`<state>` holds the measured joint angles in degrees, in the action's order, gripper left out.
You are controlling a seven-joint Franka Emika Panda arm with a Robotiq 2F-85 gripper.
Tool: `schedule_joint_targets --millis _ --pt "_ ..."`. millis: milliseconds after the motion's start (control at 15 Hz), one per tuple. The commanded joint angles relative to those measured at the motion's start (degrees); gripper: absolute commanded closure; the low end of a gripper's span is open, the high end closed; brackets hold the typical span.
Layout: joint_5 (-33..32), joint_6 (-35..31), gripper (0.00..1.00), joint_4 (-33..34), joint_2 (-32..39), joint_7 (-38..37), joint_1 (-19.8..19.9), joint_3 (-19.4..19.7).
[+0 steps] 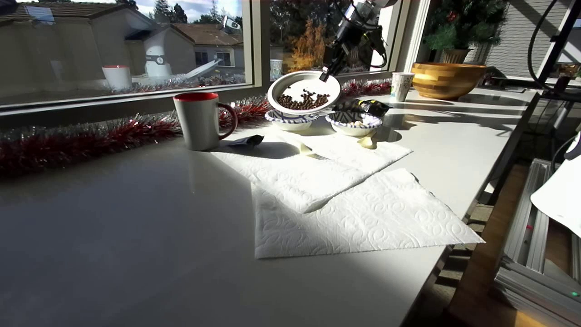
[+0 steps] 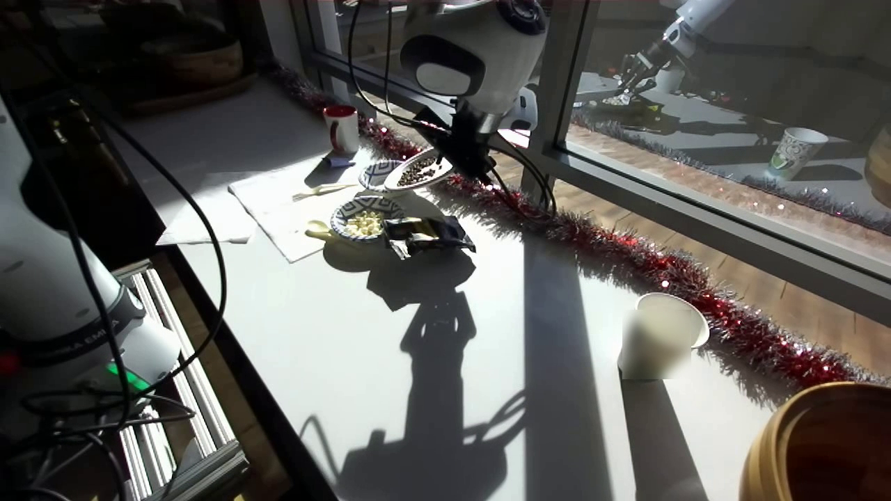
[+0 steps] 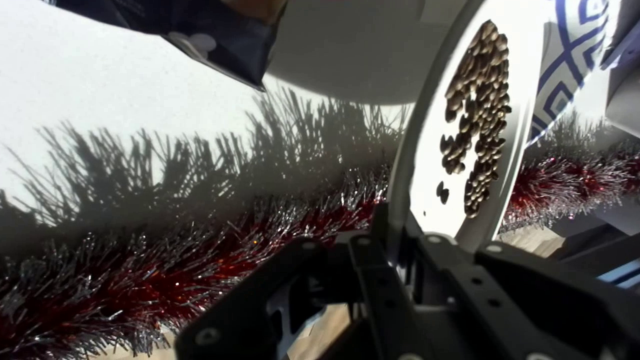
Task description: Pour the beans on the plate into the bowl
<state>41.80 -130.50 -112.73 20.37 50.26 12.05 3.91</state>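
The hand (image 3: 397,231) is grasping the white plate (image 3: 427,165) by its rim and holds it tilted. The beans (image 3: 482,100) are lying on its lower part, near the blue-patterned bowl (image 1: 291,125). On the desk (image 1: 136,236), a similar bowl (image 1: 356,131) contains pale pieces (image 2: 363,224).

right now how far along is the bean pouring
Looks done: the white plate is pinched at its rim by the gripper and held up close to the blue-patterned bowl. In hand: the plate is tilted, with the beans bunched toward its lower side. Left, it seems: the pour itself, since no beans show in the visible part of the bowl.
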Motion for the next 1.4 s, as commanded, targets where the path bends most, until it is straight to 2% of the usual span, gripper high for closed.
schedule_joint_targets --millis 0,1333 --pt "-1.8 -2.8 0.99 -2.0 -2.2 -2.2 -0.7 -0.8" --pt "-13.5 -13.7 0.99 -9.3 -9.5 -11.2 -3.9 -3.5"
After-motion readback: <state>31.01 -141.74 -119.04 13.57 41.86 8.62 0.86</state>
